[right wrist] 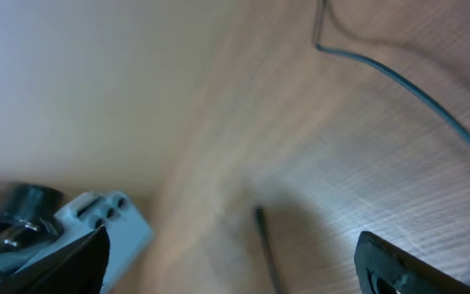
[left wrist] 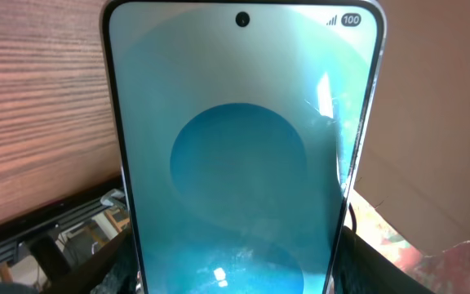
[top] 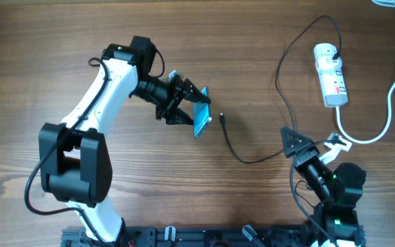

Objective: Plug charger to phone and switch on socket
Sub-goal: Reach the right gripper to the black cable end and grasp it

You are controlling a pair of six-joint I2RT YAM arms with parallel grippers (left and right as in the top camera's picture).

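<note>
My left gripper is shut on the phone and holds it tilted above the table. In the left wrist view the phone's cyan screen fills the frame between my fingers. The charger, a thin black cable, runs from the socket in a loop across the table. Its connector end lies just right of the phone, apart from it. My right gripper is open and empty, low over the cable. Beyond its fingers the cable's connector end lies on the table.
The socket's thick white cord loops right of the socket and leaves at the top right. The phone's blurred pale back with its camera lenses shows at the right wrist view's left edge. The wooden table is bare on the left.
</note>
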